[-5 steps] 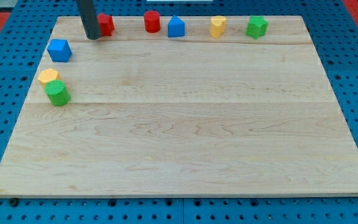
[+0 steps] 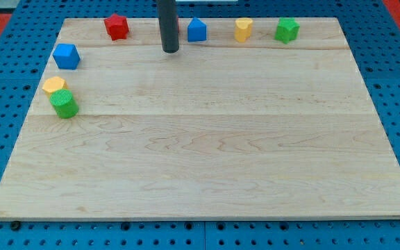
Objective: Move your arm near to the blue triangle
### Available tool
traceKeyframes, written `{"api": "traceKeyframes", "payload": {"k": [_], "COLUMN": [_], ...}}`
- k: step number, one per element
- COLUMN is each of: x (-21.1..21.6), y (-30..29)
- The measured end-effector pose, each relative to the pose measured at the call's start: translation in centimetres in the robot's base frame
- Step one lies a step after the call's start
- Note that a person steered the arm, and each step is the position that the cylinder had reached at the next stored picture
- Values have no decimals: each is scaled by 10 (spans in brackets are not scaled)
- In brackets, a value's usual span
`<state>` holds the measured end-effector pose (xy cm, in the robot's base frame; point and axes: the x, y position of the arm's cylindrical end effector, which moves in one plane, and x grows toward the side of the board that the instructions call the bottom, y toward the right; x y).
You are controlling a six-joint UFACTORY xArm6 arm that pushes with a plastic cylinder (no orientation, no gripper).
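Top row, view's left to right: red star [image 2: 117, 27], blue triangle [image 2: 197, 30], top yellow block [image 2: 243, 29], green block [image 2: 287, 30], all on the board [image 2: 207, 153].
Tip [image 2: 170, 50]: between star and triangle, just below the row, nearer the triangle.
Left edge: blue cube [image 2: 67, 55] above left yellow block [image 2: 54, 85], which touches green cylinder [image 2: 64, 104] below it.

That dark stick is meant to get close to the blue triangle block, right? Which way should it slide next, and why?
Probably a short slide toward the view's right and slightly up. My tip sits just left of and a little below the blue triangle in the top row, with bare board between them. The rod hides the spot behind it, so I would move gently and stop before touching the block.
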<state>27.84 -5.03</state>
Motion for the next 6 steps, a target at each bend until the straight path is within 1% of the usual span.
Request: {"api": "traceKeyframes", "payload": {"k": [1,6], "x": [-16,-22], "y": [10,28]}}
